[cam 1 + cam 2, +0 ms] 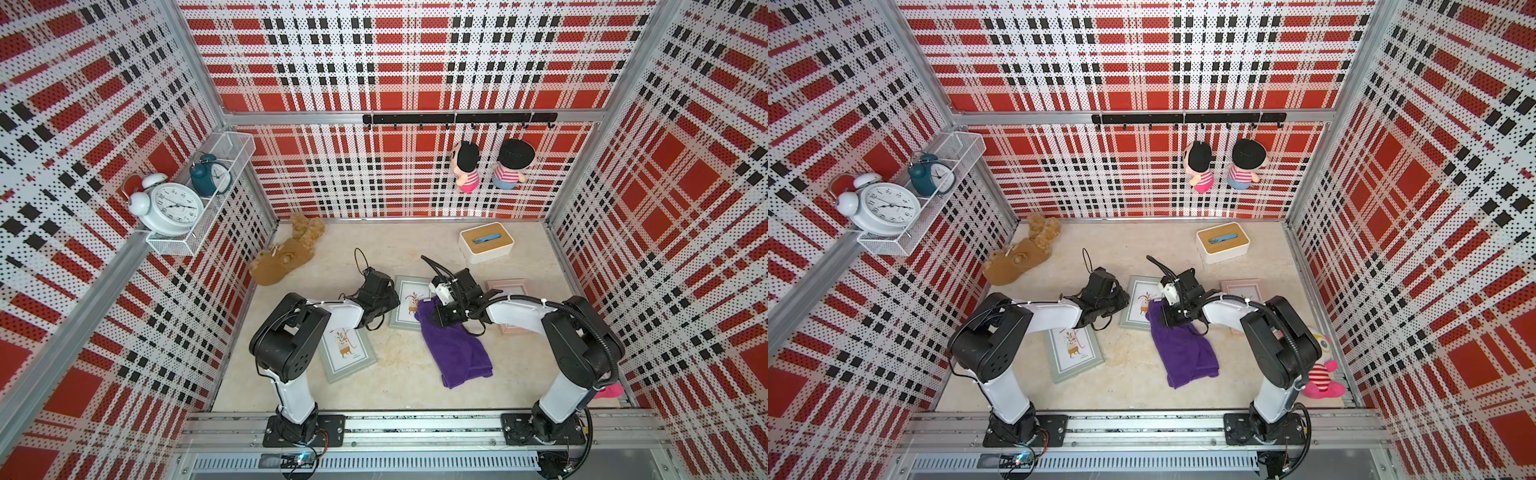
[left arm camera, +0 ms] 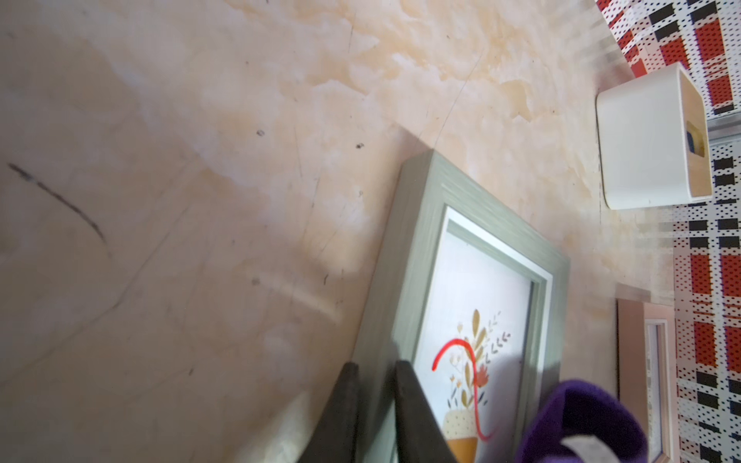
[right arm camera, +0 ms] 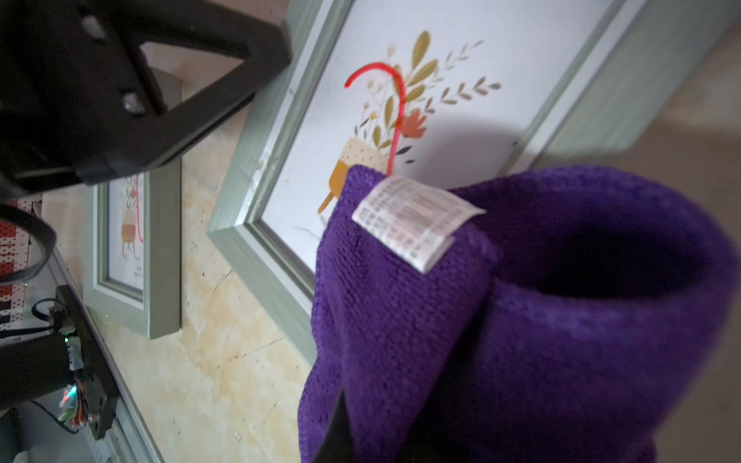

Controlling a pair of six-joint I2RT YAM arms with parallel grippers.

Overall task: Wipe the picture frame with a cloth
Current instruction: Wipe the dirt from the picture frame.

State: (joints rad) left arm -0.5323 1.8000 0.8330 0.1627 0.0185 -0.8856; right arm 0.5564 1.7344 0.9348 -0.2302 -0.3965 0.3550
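status: left gripper (image 1: 392,306) is on the left rail of the middle picture frame (image 1: 405,291). in the left wrist view its fingers (image 2: 413,401) sit either side of that green rail with barely any gap, so it reads as a clamp on the frame. my guess is it's pinning the frame so wiping doesn't push it around the worktop (image 1: 399,249).

right gripper (image 1: 441,316) is closed tight on the far end of the cloth (image 1: 453,349). that end is bunched and lifted over the near-right part of the glass, white tag (image 3: 413,224) facing up. the rest of the purple fabric trails off toward the near side and lies on the worktop.

red scribble (image 3: 377,68) on the glass looks like the target. its lower end runs under the cloth edge and the loop is uncovered on the far side.

judgement: wipe is at its start or mid-stroke, most of the mark isn't done. next stroke needs to press down and sweep toward the far-left over the loop.

risk: the loose tail could snag on the frame's near rail. second green frame (image 1: 347,349) and pink frame (image 1: 509,291) are close by but clear.
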